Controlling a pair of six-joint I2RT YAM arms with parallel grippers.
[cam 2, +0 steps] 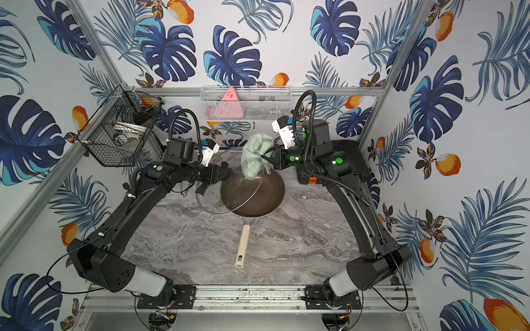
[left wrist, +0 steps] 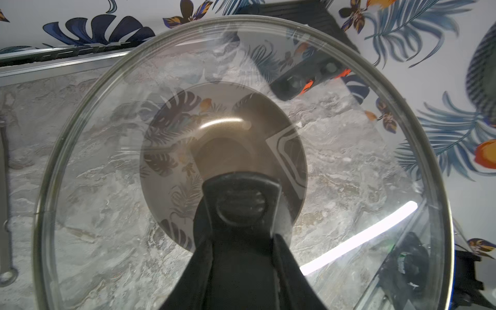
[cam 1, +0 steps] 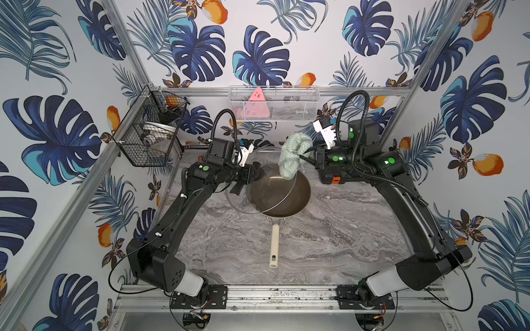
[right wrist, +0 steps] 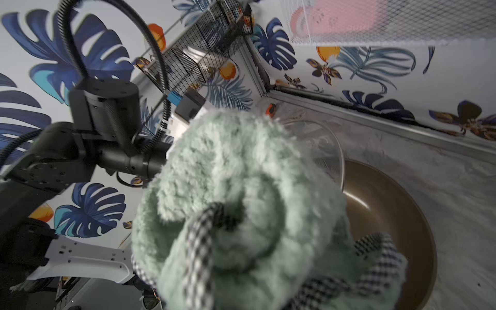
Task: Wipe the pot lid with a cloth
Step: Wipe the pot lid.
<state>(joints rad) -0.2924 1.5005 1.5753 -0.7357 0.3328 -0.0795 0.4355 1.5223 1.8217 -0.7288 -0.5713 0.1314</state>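
My left gripper (cam 1: 254, 175) (cam 2: 225, 172) is shut on the black handle (left wrist: 241, 204) of the pot lid (cam 1: 241, 200) (cam 2: 212, 203) (left wrist: 107, 188). It holds the glass disc tilted on edge over the brown pan (cam 1: 289, 200) (cam 2: 258, 200) (right wrist: 389, 214). The mint-green cloth (cam 1: 294, 156) (cam 2: 255, 154) (right wrist: 241, 188) is bunched in my shut right gripper (cam 1: 304, 156) (cam 2: 268, 157). It is held in the air beside the lid, not yet touching it. In the right wrist view the cloth hides the jaws.
The pan's cream handle (cam 1: 274, 246) points toward the front of the marble counter (cam 1: 344, 243). A black wire basket (cam 1: 149, 134) hangs on the left wall. A white mesh basket (cam 1: 298, 106) at the back holds a pink triangular item (cam 1: 256, 104).
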